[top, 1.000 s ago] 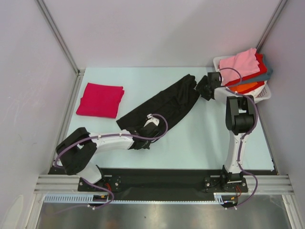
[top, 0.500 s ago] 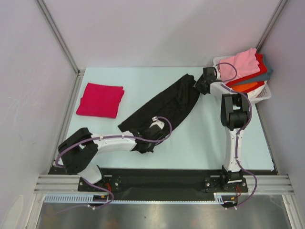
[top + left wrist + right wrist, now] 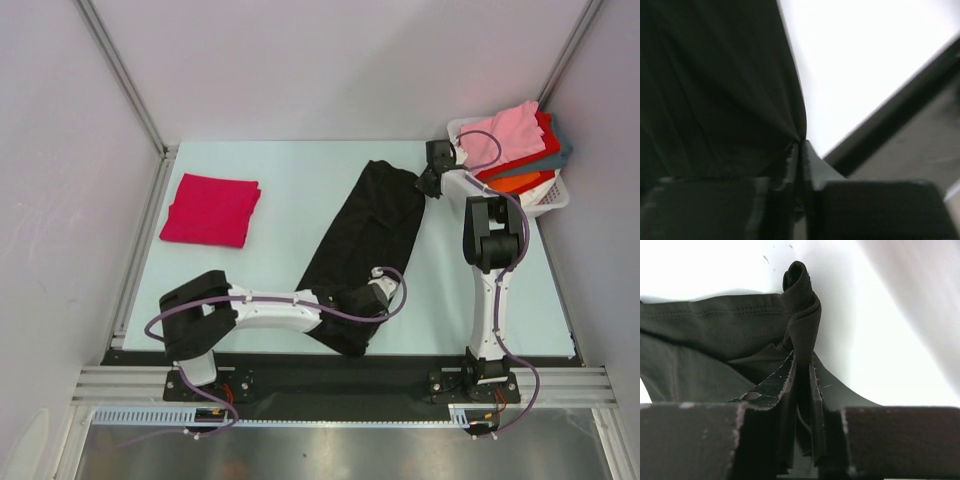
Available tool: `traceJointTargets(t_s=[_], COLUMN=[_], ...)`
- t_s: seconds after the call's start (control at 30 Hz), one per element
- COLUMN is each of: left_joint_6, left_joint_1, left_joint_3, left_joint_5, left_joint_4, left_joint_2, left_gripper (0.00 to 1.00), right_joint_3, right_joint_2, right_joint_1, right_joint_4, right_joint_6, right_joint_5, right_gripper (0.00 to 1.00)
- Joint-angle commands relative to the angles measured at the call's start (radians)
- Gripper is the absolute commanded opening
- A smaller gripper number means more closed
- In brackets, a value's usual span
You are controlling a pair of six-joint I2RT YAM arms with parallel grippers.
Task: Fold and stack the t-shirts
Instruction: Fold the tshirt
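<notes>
Clamped on opposite ends of the black t-shirt point(image 3: 365, 235) beside the basket point(image 3: 553, 203), the left pincer point(image 3: 375, 291) and right pincer point(image 3: 430, 181) likely stretch it flat.

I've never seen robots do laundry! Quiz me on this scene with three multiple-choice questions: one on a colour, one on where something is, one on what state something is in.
1. What colour is the top shirt in the white basket? A pink; B green; C black.
2. Where does the folded magenta t-shirt lie? A inside the basket; B on the far left of the table; C draped over an arm.
3. How is the black t-shirt held? A lying free; B one end pinched; C both ends pinched.

Answers:
1 A: a pink shirt tops the pile.
2 B: it lies alone there.
3 C: the left gripper and right gripper are each shut on an end.
</notes>
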Motion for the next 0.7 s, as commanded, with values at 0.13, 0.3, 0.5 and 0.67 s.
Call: traceJointTargets(t_s=[0.13,0.3,0.5,0.67], left_joint_6=[-0.046,-0.023,0.012,0.008], left_joint_1=[-0.017,0.091,0.312,0.486], left_joint_3=[0.137,0.073,-0.094,-0.273], left_joint_5=[0.097,0.103,0.076,0.076], left_joint_4=[0.102,0.065,0.019,0.058], left_joint_2=[-0.020,-0.194,-0.346,-0.419], left_gripper=[0.55,0.63,0.63,0.63], right_joint_3=[0.118,0.135,0.127,0.129], right_joint_2=[0.064,0.062,0.070,0.068], right_joint_1=[-0.007,-0.008,-0.010,-0.012], right_joint_4=[-0.061,-0.071,-0.057,-0.052], right_joint_6=[-0.064,-0.070,-0.064,-0.062], right_joint_5=[0.027,0.013,-0.016,-0.024], right_gripper=[0.22,0.25,0.27,0.29])
